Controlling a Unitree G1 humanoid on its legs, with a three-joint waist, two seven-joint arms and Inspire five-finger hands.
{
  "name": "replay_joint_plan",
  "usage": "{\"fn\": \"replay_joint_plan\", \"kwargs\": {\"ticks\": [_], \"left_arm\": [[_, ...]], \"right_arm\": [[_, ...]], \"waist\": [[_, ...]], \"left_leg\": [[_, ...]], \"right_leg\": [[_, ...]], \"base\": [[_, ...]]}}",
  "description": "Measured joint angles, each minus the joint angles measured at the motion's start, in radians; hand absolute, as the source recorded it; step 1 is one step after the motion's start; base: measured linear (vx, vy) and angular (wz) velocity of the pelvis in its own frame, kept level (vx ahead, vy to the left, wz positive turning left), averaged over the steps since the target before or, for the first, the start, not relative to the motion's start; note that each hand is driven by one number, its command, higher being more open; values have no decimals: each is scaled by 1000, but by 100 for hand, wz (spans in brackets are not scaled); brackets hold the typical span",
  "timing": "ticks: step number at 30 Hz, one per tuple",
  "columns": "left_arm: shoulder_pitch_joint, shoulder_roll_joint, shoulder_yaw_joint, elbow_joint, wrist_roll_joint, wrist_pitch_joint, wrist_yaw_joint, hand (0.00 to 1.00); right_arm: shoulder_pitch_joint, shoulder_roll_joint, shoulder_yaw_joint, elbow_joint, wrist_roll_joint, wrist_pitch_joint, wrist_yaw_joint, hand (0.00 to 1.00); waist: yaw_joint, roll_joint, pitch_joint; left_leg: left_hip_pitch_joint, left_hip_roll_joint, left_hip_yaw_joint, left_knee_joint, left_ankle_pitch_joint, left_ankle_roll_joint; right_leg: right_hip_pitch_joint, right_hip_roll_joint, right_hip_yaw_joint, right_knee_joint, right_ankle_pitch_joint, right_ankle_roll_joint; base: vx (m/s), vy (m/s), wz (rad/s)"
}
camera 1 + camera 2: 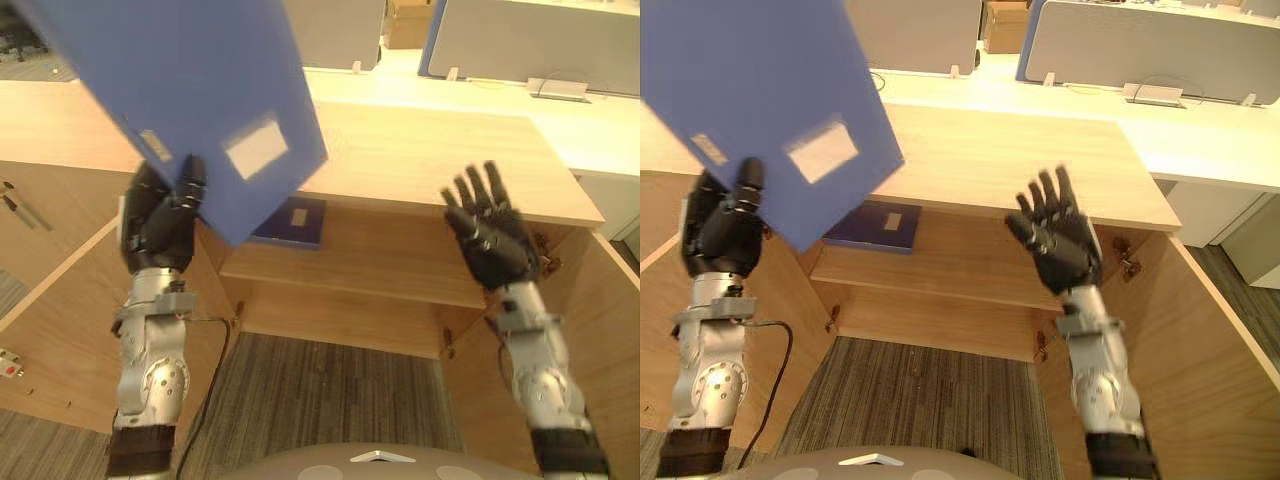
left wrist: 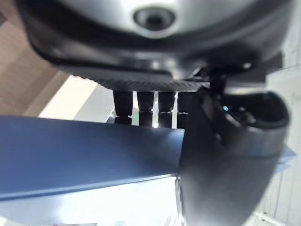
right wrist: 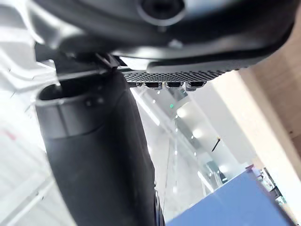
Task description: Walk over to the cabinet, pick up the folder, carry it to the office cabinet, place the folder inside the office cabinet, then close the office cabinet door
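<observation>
A large blue folder (image 1: 190, 80) with a white label is held high and tilted at the upper left, above the wooden office cabinet (image 1: 430, 160). My left hand (image 1: 160, 220) is shut on its lower corner, thumb over the front face; in the left wrist view the thumb (image 2: 225, 165) presses on the folder (image 2: 84, 150). My right hand (image 1: 490, 235) is raised at the right, open, fingers spread, holding nothing. A corner of the folder (image 3: 235, 202) shows past it in the right wrist view. Inside the cabinet, a shelf (image 1: 370, 265) carries a second blue folder (image 1: 295, 222) lying flat.
Both cabinet doors stand open: the left door (image 1: 60, 340) and the right door (image 1: 610, 340) flank my arms. Behind the cabinet runs a white desk (image 1: 450, 85) with grey partition panels (image 1: 530, 40). Striped carpet (image 1: 320, 390) lies below the opening.
</observation>
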Motion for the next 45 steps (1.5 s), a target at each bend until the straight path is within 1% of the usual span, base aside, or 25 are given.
{"fn": "replay_joint_plan", "kwargs": {"ticks": [1,2,3,5,8,11,12,18,22,24,25,29,34,38,39,42,45], "left_arm": [[-29,20,-20,30,0,7,-12,0],[-43,29,-32,45,0,8,-18,0],[-73,47,-53,80,0,8,-30,0],[-120,66,-80,137,0,12,-46,0],[-161,68,-92,191,0,26,-57,0],[-178,73,-94,227,-13,28,-60,0],[-180,81,-97,237,-35,29,-65,0],[-223,135,-132,273,-44,30,-107,0],[-260,153,-179,287,-45,36,-174,0],[-273,167,-195,295,-48,43,-187,0],[-290,176,-213,299,-71,50,-202,0],[-327,205,-261,303,-78,51,-252,0],[-350,246,-289,305,-121,51,-272,0],[-376,276,-340,339,-158,50,-275,0],[-376,290,-351,343,-171,50,-275,0],[-376,314,-386,344,-194,50,-276,0],[-376,335,-419,355,-196,50,-276,0]], "right_arm": [[-61,-23,8,2,-2,-10,-11,100],[-88,-33,12,5,-3,-17,-15,100],[-142,-54,31,23,-2,-36,-27,100],[-218,-74,56,70,-2,-45,-49,100],[-251,-86,81,115,-1,-45,-71,100],[-262,-86,107,165,-2,-44,-87,100],[-277,-86,116,196,-2,-43,-96,100],[-386,-96,161,280,-4,-41,-107,100],[-481,-140,234,333,-9,-37,-94,100],[-522,-142,266,367,-37,-34,-92,100],[-556,-160,304,393,-43,-30,-90,100],[-625,-192,392,437,-44,-11,-71,100],[-723,-242,497,518,-45,8,-63,100],[-781,-293,578,553,-43,12,-61,100],[-800,-304,602,560,-42,17,-61,0],[-848,-341,677,577,-38,26,-58,0],[-881,-377,730,577,-33,35,-46,0]], "waist": [[0,0,0],[1,0,0],[1,0,0],[1,-1,0],[5,-1,0],[7,-1,0],[6,-1,0],[6,-6,2],[10,-10,2],[11,-11,1],[12,-12,1],[22,-13,2],[24,-15,1],[27,-16,2],[27,-17,2],[31,-19,2],[37,-19,3]], "left_leg": [[-6,0,-1,2,0,0],[-7,0,-1,3,0,0],[-10,0,-1,6,0,0],[-11,0,-2,11,0,0],[-13,0,-6,14,-1,-1],[-15,0,-8,15,-1,-1],[-16,0,-9,16,-1,-1],[-34,2,-19,37,-2,0],[-46,2,-30,49,-2,1],[-46,2,-30,51,-2,1],[-46,2,-31,51,-1,2],[-47,1,-31,51,-1,3],[-50,0,-33,50,1,4],[-49,0,-39,50,2,5],[-49,0,-39,49,2,5],[-49,1,-37,49,2,6],[-49,2,-36,49,2,6]], "right_leg": [[-6,0,0,2,0,0],[-9,0,0,2,0,0],[-10,-1,1,2,1,-1],[-9,-1,1,2,1,-1],[-9,-2,1,2,1,-2],[-9,-1,1,2,3,-4],[-9,-1,1,2,3,-5],[-12,-1,-2,2,7,-10],[-14,-1,-10,2,12,-15],[-14,-1,-10,2,12,-15],[-14,-1,-10,2,15,-16],[-14,-1,-10,-1,17,-16],[-12,-1,-12,-12,26,-17],[-8,0,-21,-13,31,-21],[-7,0,-21,-14,32,-22],[-1,6,-21,-33,48,-25],[-1,6,-21,-33,48,-25]], "base": [[0,0,0],[0,0,0],[0,0,0],[0,0,0],[1,-2,3],[0,0,0],[-31,-8,1],[-53,-15,4],[-41,-8,7],[-34,-5,0],[0,0,0],[0,0,0],[0,0,0],[-6,3,5],[0,0,0],[0,0,0],[0,0,0]]}}
